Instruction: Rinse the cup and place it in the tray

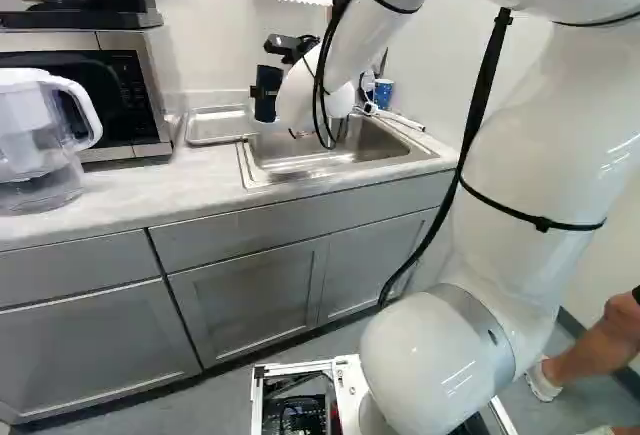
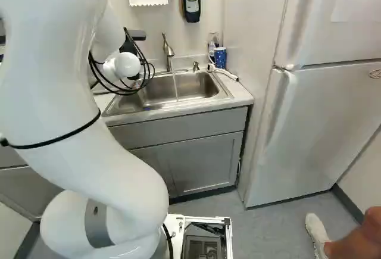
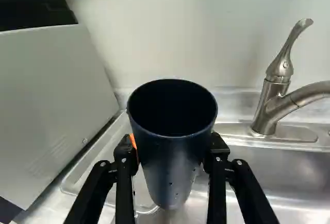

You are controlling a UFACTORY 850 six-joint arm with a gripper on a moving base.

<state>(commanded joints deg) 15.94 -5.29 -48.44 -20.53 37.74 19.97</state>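
Note:
The gripper (image 1: 279, 85) is at the arm's end, above the counter between tray and sink in the left base view. Its two fingers (image 3: 171, 154) are closed around opposite sides of the dark blue cup (image 3: 172, 177). That cup (image 1: 267, 94) hangs mouth up, and drops dot its lower wall. Beyond and below it lies the shallow metal tray (image 1: 216, 126), beside the sink; the cup covers part of the tray (image 3: 95, 168) in the wrist view. A thin stream of water (image 2: 175, 86) falls from the faucet (image 2: 168, 49) into the sink (image 2: 191, 86).
The microwave (image 3: 49, 110) stands close beside the tray. A clear pitcher (image 1: 40, 145) is on the counter at the left of the left base view. A blue patterned cup (image 2: 220, 58) and a white cable lie behind the sink's far corner, near the fridge (image 2: 321, 128).

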